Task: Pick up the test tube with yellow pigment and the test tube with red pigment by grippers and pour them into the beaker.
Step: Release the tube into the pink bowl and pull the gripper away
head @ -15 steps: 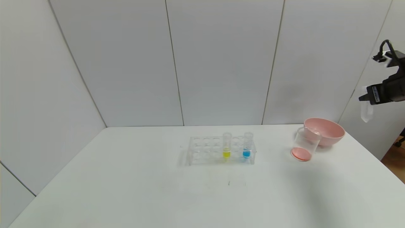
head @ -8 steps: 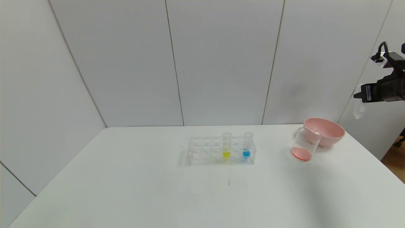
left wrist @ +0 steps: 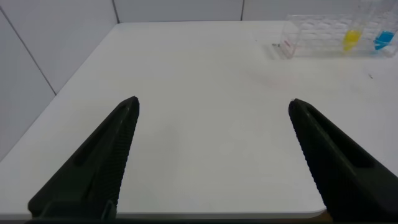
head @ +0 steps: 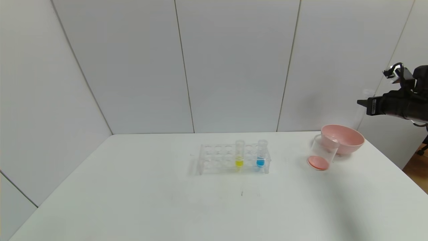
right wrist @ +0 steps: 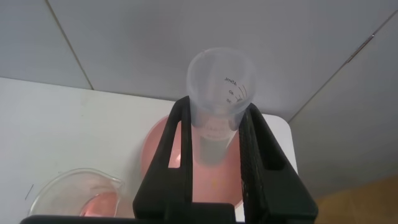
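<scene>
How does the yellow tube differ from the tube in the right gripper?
The yellow tube stands in the rack on the table; the gripped tube is in the air above the pink bowl, clamped by the right gripper. The yellow tube holds yellow liquid; the gripped tube looks empty. Both are clear.

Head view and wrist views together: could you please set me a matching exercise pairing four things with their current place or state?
Things:
1. yellow test tube
2. beaker
3. clear test tube
4. left gripper

Places or states:
A. clamped in the right gripper, off the table
B. upright in the rack, near the blue tube
C. on the table beside the pink bowl, red liquid at its bottom
D. open, holding nothing

Pairs: 1-B, 2-C, 3-A, 4-D
</scene>
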Controlling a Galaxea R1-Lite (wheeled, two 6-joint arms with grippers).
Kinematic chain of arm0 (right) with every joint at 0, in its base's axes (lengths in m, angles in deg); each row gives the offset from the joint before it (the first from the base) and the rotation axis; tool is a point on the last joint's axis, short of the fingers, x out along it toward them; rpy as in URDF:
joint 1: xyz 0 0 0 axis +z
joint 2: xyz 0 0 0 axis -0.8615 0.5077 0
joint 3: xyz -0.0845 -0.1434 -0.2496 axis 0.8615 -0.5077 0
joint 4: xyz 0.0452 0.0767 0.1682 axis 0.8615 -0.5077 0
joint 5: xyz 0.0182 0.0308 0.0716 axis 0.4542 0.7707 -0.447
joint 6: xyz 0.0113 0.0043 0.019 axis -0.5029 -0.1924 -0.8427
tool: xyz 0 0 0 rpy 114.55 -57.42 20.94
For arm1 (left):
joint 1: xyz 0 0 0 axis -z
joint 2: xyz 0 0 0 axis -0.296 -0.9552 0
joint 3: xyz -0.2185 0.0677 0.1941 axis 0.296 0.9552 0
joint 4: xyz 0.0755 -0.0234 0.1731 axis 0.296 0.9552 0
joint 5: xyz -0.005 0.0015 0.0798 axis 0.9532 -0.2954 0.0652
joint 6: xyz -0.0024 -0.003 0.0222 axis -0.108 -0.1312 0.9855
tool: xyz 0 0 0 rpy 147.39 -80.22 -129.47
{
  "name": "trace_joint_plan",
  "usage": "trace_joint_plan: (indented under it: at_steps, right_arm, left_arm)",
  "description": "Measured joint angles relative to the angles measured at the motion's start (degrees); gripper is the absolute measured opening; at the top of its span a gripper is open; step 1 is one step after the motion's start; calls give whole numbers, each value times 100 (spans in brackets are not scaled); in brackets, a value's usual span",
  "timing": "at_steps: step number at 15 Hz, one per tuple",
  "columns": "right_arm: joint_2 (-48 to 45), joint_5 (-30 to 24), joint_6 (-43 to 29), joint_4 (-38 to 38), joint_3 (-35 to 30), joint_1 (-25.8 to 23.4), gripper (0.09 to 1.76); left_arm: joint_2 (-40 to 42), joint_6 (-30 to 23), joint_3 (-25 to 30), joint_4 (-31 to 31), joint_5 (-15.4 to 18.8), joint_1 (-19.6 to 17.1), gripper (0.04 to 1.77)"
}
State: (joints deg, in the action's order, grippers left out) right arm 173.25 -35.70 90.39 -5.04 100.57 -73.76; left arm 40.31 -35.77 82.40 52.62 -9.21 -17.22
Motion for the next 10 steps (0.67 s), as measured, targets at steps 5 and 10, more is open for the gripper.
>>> trace_joint_plan:
  at_steps: [5,10]
  right_arm:
    - [594,-49,-48,1390,-494,74,50]
    - [1095,-38,-69,1831,-534,89,50]
  left_arm:
    - [0,-2,0,0,2,0,172]
    - [0,-2,0,0,0,0,172]
